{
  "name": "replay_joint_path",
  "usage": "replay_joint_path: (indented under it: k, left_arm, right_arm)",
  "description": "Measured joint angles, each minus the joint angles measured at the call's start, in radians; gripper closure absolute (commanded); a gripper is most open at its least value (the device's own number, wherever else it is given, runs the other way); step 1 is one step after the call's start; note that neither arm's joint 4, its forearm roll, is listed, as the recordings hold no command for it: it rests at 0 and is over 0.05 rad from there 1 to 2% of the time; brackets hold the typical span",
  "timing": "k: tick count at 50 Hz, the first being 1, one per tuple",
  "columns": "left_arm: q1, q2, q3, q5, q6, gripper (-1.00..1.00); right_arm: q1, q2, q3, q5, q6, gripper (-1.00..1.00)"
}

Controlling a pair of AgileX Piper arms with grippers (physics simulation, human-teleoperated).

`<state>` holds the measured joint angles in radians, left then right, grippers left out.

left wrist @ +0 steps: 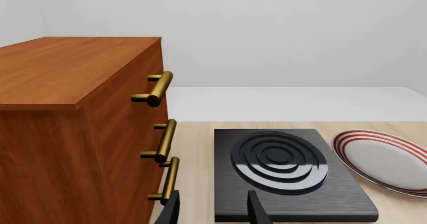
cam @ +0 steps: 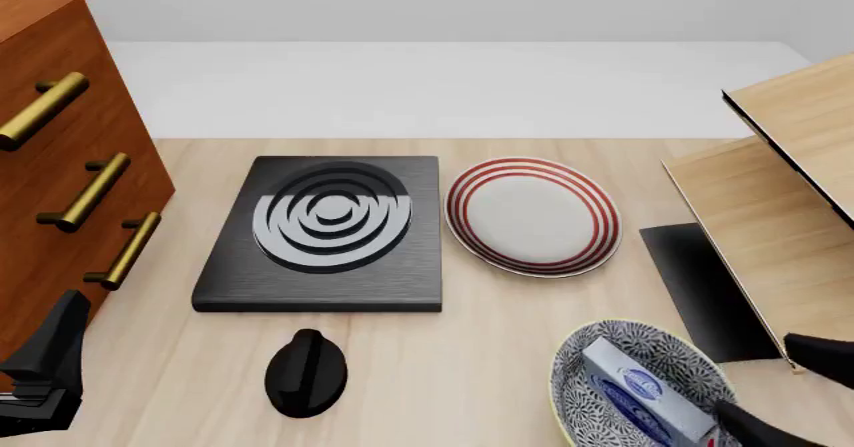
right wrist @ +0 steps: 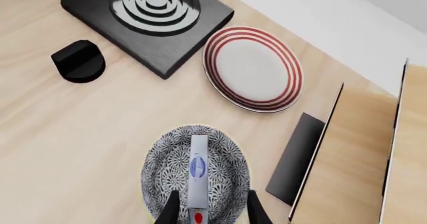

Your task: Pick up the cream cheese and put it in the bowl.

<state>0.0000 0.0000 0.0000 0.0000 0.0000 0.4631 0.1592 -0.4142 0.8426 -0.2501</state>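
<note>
Cream cheese [right wrist: 197, 176] in the bowl.

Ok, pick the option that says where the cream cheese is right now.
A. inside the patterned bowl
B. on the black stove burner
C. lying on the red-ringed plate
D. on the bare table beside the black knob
A: the front view shows the cream cheese lying inside the bowl, and the right wrist view shows the same, with the right gripper fingers spread clear of the box.
</note>
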Motion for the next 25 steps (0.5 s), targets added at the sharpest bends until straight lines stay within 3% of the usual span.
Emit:
replay_joint_path:
  k: [25]
  left_arm:
    - [0.000, 0.000, 0.000, 0.000, 0.000, -1.00]
  right_arm:
    - [-0.005, -0.113, -0.253, 0.179, 0.040, -1.00]
